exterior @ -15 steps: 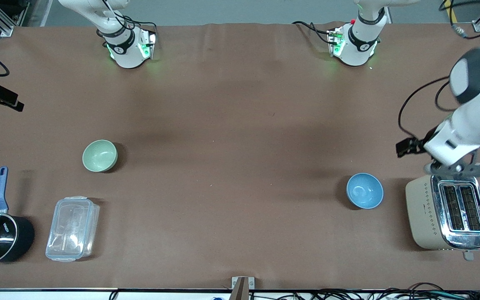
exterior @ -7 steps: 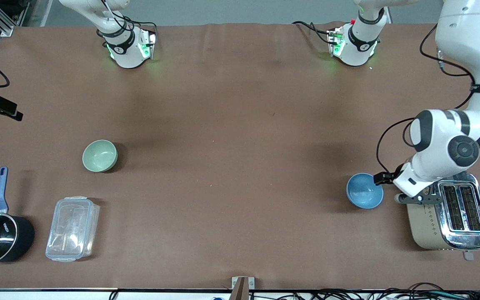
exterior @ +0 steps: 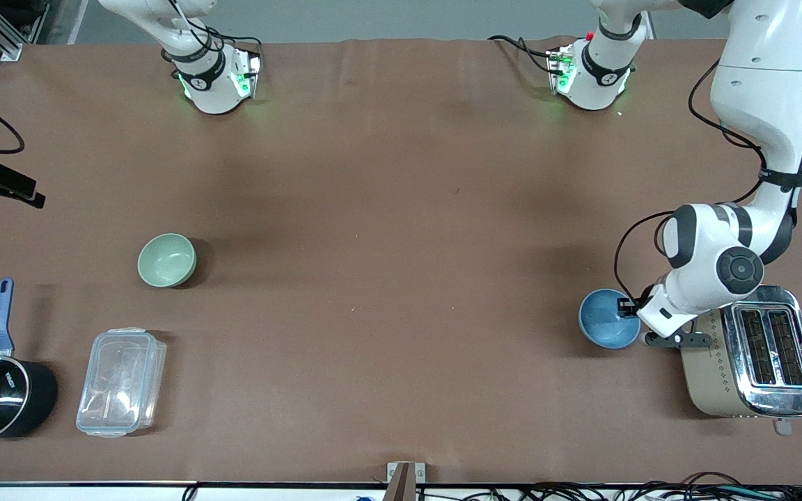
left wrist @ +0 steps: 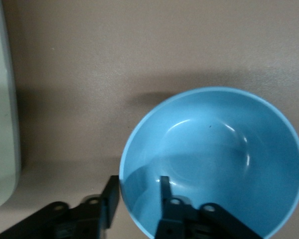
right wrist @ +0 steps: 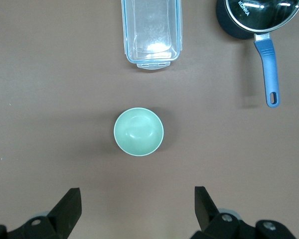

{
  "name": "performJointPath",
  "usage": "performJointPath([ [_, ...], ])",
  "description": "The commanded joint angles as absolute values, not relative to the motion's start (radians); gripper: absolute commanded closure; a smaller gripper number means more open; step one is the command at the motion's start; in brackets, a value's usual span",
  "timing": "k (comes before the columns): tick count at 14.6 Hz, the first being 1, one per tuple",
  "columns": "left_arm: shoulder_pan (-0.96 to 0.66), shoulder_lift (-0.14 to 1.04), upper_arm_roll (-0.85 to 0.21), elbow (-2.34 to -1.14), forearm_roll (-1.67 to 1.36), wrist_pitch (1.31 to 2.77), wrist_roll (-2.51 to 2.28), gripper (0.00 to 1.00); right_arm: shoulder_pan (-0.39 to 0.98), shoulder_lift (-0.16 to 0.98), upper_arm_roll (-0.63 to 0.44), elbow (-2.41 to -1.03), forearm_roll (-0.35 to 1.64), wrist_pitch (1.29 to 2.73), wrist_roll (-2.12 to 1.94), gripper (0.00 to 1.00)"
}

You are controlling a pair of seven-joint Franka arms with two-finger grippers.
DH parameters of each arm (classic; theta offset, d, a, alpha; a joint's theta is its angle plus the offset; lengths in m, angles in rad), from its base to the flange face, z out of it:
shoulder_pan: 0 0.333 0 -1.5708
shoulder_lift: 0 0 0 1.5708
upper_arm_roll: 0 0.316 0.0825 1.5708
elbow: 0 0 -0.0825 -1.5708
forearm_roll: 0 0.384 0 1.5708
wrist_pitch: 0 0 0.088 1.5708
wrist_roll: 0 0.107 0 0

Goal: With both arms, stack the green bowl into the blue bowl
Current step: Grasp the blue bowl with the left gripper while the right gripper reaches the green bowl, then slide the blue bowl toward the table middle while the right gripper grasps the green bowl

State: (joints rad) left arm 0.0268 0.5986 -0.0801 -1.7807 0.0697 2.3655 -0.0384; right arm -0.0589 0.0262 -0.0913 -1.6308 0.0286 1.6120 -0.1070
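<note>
A brown tabletop (exterior: pixel 387 229) fills the scene, with both arm bases along its upper edge. The blue bowl (exterior: pixel 606 319) sits at the left arm's end, just beside a beige toaster (exterior: pixel 749 358). The green bowl (exterior: pixel 166 259) sits well apart from it, toward the right arm's end, with a clear plastic box (exterior: pixel 121 383) and a black saucepan (exterior: pixel 1 396) nearer the front camera.

The left end effector (left wrist: pixel 137 199) is low at the blue bowl's rim on the toaster side. It is set to a narrow gap that straddles the rim, one finger inside the bowl and one outside, and I cannot tell whether the pads already press the wall. The right end effector (right wrist: pixel 137 206) hangs high over the tabletop with its fingers spread wide and holding nothing, the green bowl in its sight below.

Risks, as I judge them: a rim pinch on a smooth, curved wall may slip or tip the bowl as it lifts. The toaster stands close enough that the left wrist could knock it. Later, the two arms could crowd each other over the stacking spot.

The saucepan's glass lid carries white lettering that reads "KONKA" in the right wrist view. I can read no other writing.
</note>
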Motion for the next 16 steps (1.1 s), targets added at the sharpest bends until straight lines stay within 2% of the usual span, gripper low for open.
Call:
performJointPath([
  [1,0.023,0.603,-0.086,-1.767,0.072,2.372,-0.055,0.99,-0.08,0.003,-0.087,-1.818,0.041,1.772,-0.129,0.0],
  [4,0.012,0.583,-0.127,-1.769,0.072,2.361,-0.106,1.0,-0.098,0.003,-0.089,-2.076,0.04,2.103,-0.176,0.0],
  [7,0.009,0.539,-0.28,-1.757,0.074,2.283,-0.328,1.0,-0.098,0.05,-0.087,-2.276,0.029,2.418,-0.176,0.0],
  [10,-0.032,0.546,-0.449,-1.732,0.08,2.255,-0.617,1.0,-0.1,0.179,-0.089,-2.31,0.028,2.571,-0.176,0.0],
  [14,-0.328,0.664,-0.428,-1.629,0.097,2.263,-0.966,1.0,-0.103,0.267,-0.087,-2.355,0.029,2.722,-0.175,0.0],
  [16,-0.382,0.712,-0.425,-1.598,0.095,2.269,-1.005,0.99,-0.103,0.29,-0.087,-2.379,0.029,2.785,-0.175,0.0],
])
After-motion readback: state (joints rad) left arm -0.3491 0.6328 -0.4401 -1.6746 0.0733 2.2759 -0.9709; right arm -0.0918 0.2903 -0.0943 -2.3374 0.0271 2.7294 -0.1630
